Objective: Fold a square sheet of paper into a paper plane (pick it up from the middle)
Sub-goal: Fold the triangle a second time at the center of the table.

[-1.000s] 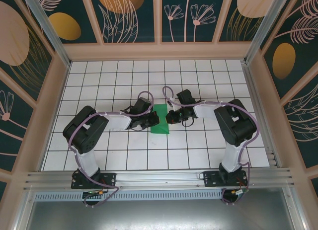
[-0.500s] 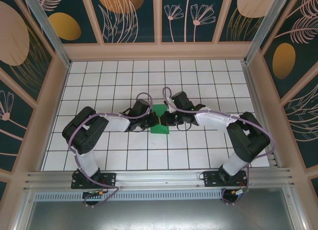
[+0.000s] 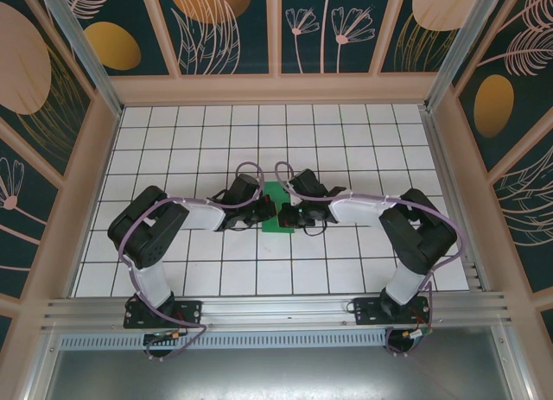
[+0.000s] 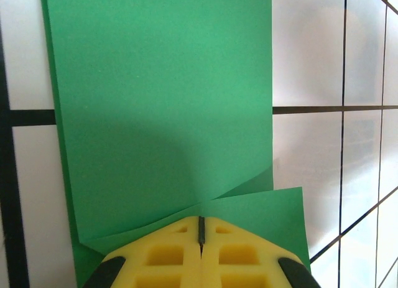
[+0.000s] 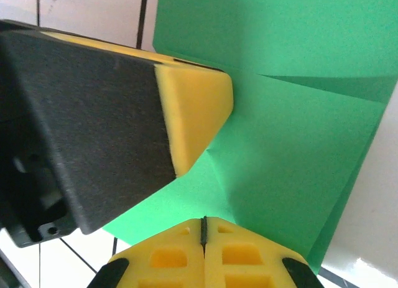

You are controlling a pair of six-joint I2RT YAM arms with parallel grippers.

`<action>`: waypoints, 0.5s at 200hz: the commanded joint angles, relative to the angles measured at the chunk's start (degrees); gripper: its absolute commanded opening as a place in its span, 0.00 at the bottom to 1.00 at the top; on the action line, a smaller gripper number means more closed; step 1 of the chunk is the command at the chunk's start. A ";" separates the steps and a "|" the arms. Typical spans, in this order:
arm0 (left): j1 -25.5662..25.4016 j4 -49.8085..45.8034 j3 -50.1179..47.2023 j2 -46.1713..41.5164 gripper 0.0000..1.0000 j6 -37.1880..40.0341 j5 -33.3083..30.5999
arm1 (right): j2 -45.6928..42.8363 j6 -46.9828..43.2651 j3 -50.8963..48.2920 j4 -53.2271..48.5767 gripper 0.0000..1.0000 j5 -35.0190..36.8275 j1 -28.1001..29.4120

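Note:
The square sheet of paper [image 3: 276,193] is a bright-green creased shape lying flat on the tiled table between the two arms. In the left wrist view the paper [image 4: 161,101] shows a folded flap whose edges meet at my left gripper [image 4: 201,229], which is shut with its yellow tips resting on the sheet. My right gripper [image 5: 204,229] is shut too, tips down on the paper [image 5: 298,145] just opposite the left gripper's yellow fingertip [image 5: 193,107]. From above, the left gripper [image 3: 268,212] and right gripper [image 3: 289,217] nearly touch over the sheet and hide its middle.
A white grid-tiled table [image 3: 346,262] is ringed by wooden walls [image 3: 276,89]. An aluminium rail [image 3: 276,309] runs along the near edge by the arm bases. Open tiles lie on every side of the paper.
My right gripper has swung left and down onto the paper, ending close to the left gripper, and its jaws have closed fully. The left arm and the sheet have stayed put.

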 commanded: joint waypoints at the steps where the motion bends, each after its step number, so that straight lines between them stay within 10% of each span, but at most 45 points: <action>1: -0.05 -7.06 -2.67 1.74 0.02 -0.84 -2.14 | 1.10 0.22 0.54 -1.34 0.00 2.31 0.53; 100: -0.04 -8.85 -2.45 2.71 0.02 -1.94 -3.76 | 1.79 -0.67 -0.16 -3.52 0.01 5.26 0.57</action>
